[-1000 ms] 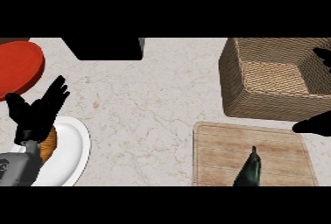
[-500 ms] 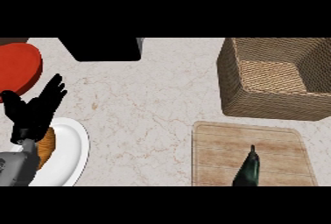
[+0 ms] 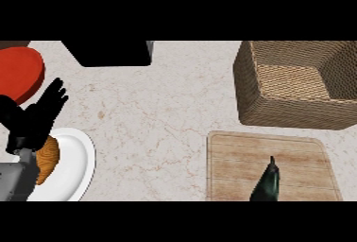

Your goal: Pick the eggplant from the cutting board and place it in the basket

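Nearest the lower edge of the head view, the eggplant [image 3: 266, 185] is seen lying on the cutting board [image 3: 237, 156], dark green-black, its body cut off by the lower edge and its narrow stem end pointed away toward the far side of the board. The eggplant is located about midway across the board, and bare wood is visible to its left and beyond its tip. At the lower left, a white plate [image 3: 77, 163] is observed on the marble counter [image 3: 167, 118], with a brown, ridged food item [image 3: 47, 158] resting on its left part. The grey left forearm is seen entering from the lower left corner, partly over the plate, and the left hand [image 3: 31, 120] is held above the plate's far rim with fingers straight and spread, pointing up and to the right; nothing is held in it. The right hand is not seen in this view. Farther away, beyond the cutting board and just apart from its far edge, the woven basket [image 3: 293, 111] is recorded at the upper right. At the far left, a red plate [image 3: 17, 73] is partly cut off by the edge. A black block [image 3: 115, 52] is noted at the far edge, centre-left.
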You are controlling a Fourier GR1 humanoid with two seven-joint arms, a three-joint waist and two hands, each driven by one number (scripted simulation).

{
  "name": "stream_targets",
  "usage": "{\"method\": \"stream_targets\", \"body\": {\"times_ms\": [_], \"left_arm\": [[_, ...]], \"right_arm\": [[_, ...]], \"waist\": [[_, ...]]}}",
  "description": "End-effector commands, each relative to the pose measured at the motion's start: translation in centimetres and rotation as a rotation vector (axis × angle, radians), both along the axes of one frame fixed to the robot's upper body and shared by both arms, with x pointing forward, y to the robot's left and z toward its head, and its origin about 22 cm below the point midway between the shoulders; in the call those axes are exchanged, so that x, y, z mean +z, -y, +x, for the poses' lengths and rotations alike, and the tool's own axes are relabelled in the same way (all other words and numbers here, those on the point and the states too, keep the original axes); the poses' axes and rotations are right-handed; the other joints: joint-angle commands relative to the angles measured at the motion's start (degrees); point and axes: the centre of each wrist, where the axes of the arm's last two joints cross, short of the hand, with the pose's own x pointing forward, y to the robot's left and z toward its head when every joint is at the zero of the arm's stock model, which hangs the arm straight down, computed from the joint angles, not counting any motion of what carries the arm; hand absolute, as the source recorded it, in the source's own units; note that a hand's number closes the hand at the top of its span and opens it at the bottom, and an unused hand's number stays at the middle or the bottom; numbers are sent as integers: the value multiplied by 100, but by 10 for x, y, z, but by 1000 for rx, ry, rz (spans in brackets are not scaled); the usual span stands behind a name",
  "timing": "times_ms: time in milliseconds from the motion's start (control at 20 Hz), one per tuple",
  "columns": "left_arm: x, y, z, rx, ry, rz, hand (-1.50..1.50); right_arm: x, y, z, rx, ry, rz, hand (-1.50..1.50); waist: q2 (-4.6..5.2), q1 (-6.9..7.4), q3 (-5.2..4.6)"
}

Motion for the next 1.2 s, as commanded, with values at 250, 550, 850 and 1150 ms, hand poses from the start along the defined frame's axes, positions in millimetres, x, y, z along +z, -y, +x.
{"method": "stream_targets", "body": {"times_ms": [250, 550, 850, 1150], "left_arm": [[10, -5, 0, -16, 7, 1, 0], [-4, -1, 1, -25, 7, 3, 0], [7, -5, -15, -18, 12, 9, 0], [-11, 5, -6, -31, -5, -5, 0]], "right_arm": [[-78, -26, -36, -51, 43, 25, -150], [-121, -64, -34, -69, 106, 26, -150], [-173, -64, -23, -142, 139, 121, -150], [-214, -86, -2, -70, 16, 37, -150]], "waist": [[25, 103, 4], [33, 128, 1], [24, 151, 3], [32, 144, 1]]}}
